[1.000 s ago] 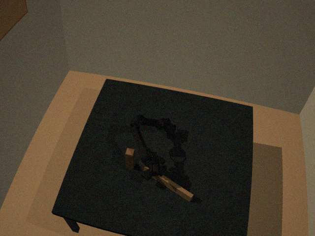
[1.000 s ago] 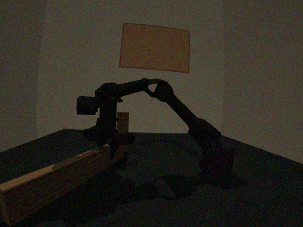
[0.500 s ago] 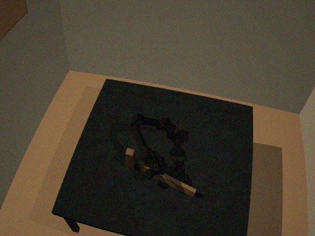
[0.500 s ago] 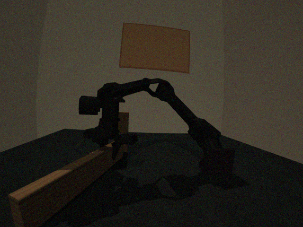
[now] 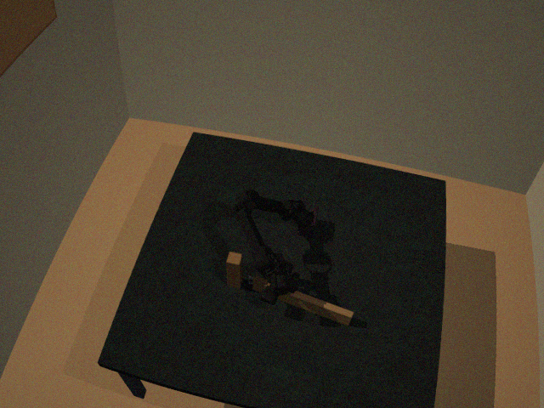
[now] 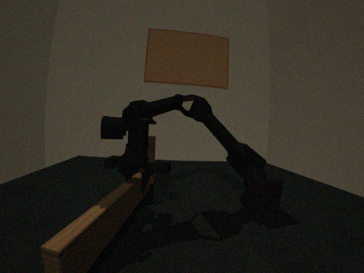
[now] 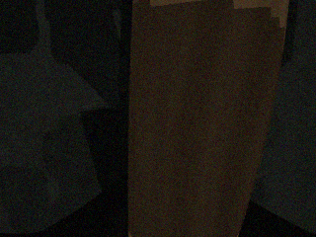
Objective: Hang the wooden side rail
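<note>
The tool (image 5: 273, 291) (image 6: 144, 176) is pinched tight on the wooden rail (image 5: 316, 307) (image 6: 96, 217) (image 7: 197, 123). In the top view, the rail points from the tool to about four o'clock, and the post (image 5: 234, 271) stands near its other end, at about ten o'clock, on the dark table (image 5: 211, 342) (image 6: 293, 240).

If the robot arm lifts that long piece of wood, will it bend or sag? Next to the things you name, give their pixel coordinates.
Probably not: the wooden rail (image 5: 316, 305) (image 6: 88, 223) (image 7: 193, 123) looks thick and straight, so likely stiff. Its long end reaches well beyond the gripper (image 5: 274, 287) (image 6: 142, 187), so it may tip or swing.
</note>
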Robot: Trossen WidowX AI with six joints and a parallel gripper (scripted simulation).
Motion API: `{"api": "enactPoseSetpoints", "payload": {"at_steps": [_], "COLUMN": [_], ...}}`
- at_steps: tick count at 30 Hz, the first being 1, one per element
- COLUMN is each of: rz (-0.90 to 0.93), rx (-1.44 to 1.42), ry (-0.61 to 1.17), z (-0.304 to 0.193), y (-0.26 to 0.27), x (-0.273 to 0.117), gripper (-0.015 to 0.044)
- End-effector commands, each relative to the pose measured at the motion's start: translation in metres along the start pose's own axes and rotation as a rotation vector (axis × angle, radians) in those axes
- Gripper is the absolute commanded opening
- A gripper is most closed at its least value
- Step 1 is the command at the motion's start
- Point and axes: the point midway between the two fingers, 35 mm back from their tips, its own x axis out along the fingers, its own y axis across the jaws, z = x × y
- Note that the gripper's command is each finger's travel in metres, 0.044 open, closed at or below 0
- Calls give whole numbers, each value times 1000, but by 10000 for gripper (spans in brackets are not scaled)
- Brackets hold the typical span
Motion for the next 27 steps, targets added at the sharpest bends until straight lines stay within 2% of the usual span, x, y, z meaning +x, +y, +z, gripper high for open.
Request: {"api": "enactPoseSetpoints", "payload": {"at_steps": [1,17,27], "rz": [5,6,2], "rx": [-50,-191,-156], "ry": [1,1,-1], "z": [0,-2,-1], "y": [7,19,14], "x": [0,0,0], "gripper": [0,0,0]}}
